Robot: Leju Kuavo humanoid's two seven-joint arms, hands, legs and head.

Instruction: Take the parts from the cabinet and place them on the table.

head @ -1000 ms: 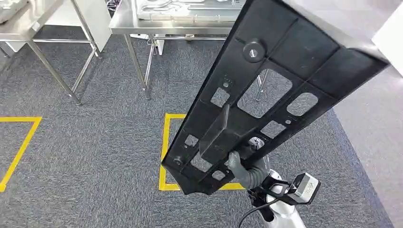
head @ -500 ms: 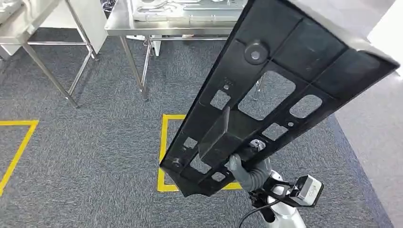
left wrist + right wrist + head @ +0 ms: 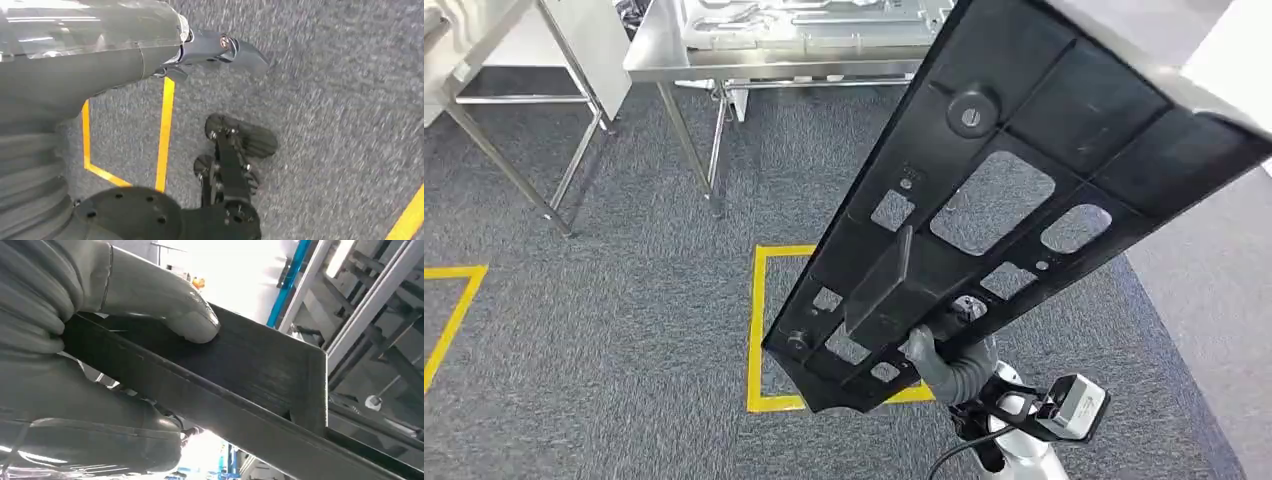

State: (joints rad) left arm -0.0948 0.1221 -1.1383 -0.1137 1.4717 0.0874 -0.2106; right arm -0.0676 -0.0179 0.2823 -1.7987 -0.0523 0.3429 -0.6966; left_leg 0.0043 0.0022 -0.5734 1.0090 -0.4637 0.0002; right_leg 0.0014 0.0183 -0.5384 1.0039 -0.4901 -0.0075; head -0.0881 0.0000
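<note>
A long black plastic panel [image 3: 1074, 100] with several cut-out holes slants from low centre up to the top right of the head view. My right hand [image 3: 949, 365] grips its lower end from underneath. In the right wrist view the thumb [image 3: 165, 305] presses on the panel's dark face [image 3: 250, 365], and the fingers wrap around its edge. A steel table [image 3: 724, 65] stands ahead at the top, with grey trays of parts on it. My left hand [image 3: 210, 47] hangs over the carpet, fingers stretched out, holding nothing.
A second steel table [image 3: 484, 70] stands at the far left. On the grey carpet, a yellow taped square [image 3: 754, 320] lies below the panel and another yellow line [image 3: 454, 310] runs at the left. A paler floor strip [image 3: 1214, 290] borders the right.
The whole view has shifted: the tables and yellow marks have slid to the left of the picture. The panel stays in my right hand at the same tilt.
</note>
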